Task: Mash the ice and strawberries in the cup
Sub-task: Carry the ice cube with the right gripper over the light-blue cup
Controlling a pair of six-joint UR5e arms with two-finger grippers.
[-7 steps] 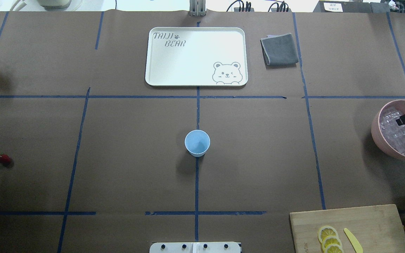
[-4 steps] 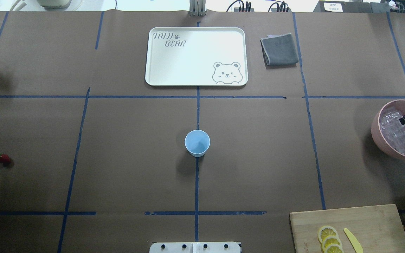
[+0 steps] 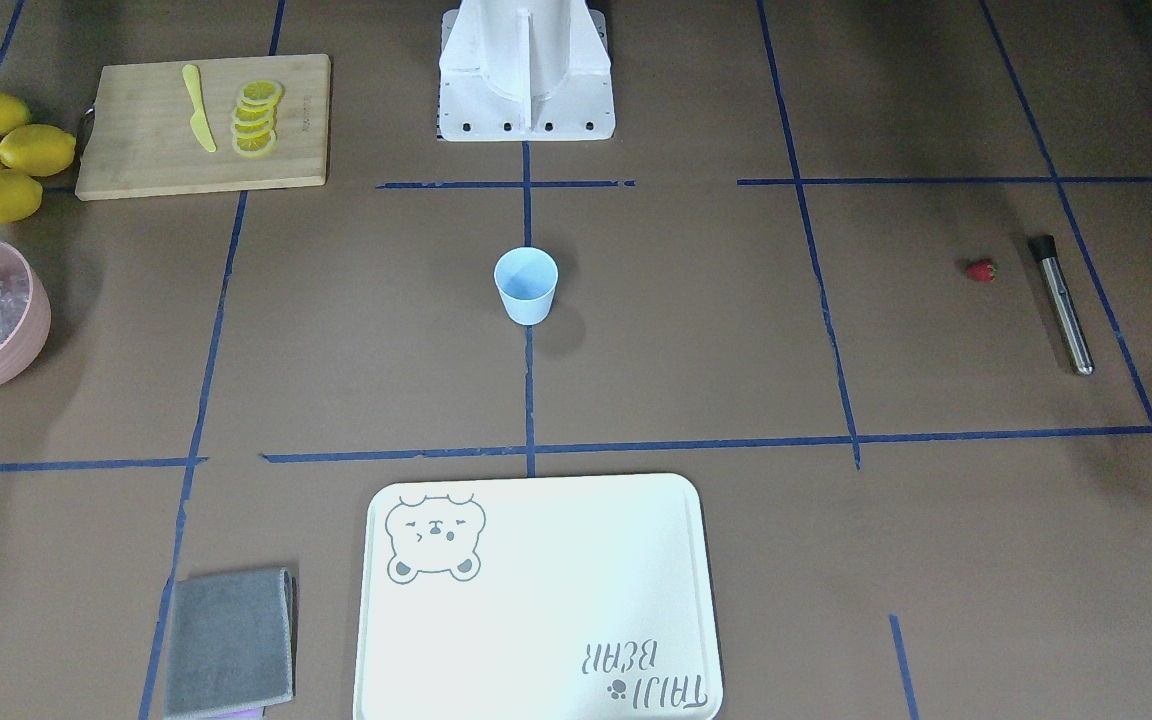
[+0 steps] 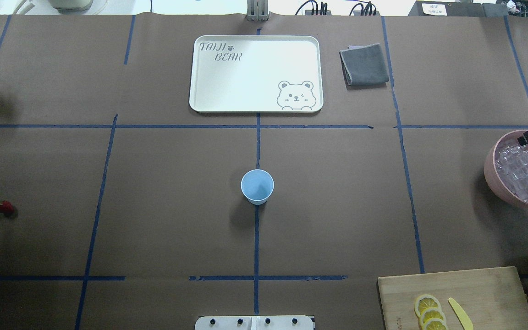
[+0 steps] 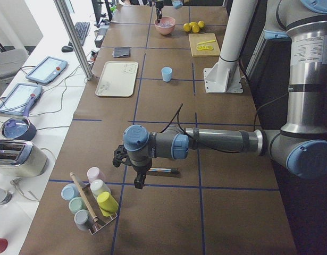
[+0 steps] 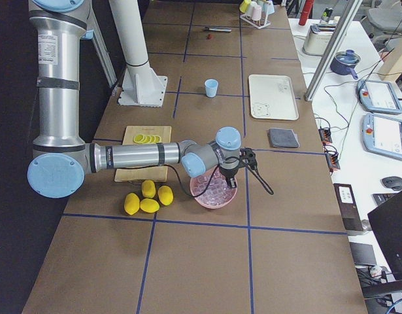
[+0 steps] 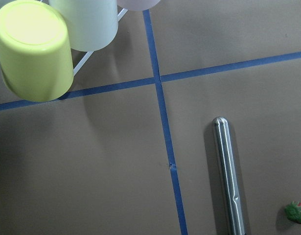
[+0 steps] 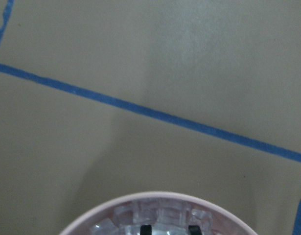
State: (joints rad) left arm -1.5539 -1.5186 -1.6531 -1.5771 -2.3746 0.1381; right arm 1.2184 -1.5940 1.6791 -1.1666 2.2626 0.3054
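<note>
The cup (image 4: 257, 185) stands at table centre. Far out at its 9 o'clock lie the strawberry (image 4: 4, 207) and a steel rod (image 3: 1064, 305). At 3 o'clock, ice (image 4: 523, 172) fills a pink bowl (image 4: 488, 173). The right gripper (image 8: 170, 229) hangs over the bowl's 12 o'clock rim with its tips slightly apart; whether they hold a cube I cannot tell. Only the left side view shows the left gripper (image 5: 137, 182), by the rod, and its opening cannot be read.

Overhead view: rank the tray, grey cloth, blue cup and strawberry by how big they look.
Largest to smallest:
1. tray, by far the largest
2. grey cloth
3. cup, somewhat smaller than the cloth
4. strawberry, clearly the smallest
</note>
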